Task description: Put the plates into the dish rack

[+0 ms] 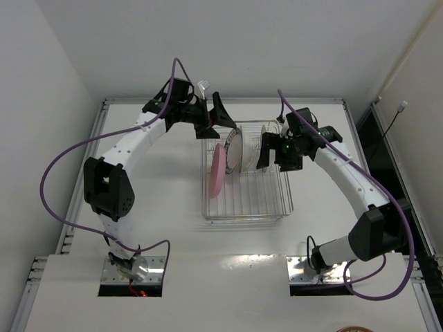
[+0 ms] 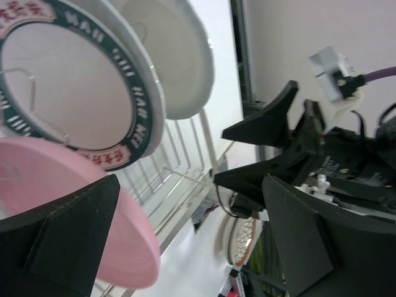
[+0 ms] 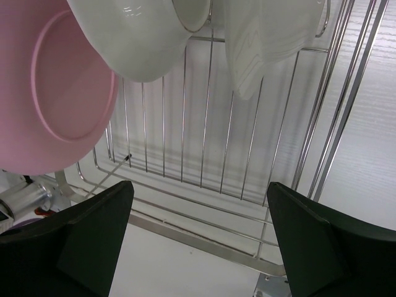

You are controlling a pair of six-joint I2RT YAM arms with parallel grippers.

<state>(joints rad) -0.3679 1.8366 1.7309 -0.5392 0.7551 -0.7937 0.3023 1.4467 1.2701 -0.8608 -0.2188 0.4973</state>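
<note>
Tabletop wide around dish rack, plates upright.

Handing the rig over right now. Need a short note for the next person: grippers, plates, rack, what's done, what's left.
Left gripper: open, empty, at the far end of the dish rack.
Right gripper: open, empty, over the rack's right side.
Plates: all four stand on edge in the rack. The pink plate is nearest, then the blue-rimmed plate, the plain white plate and the ribbed white plate.
Done: loading looks complete.
Left: probably only check that each plate sits between the tines, then pull both arms back clear of the rack.
</note>
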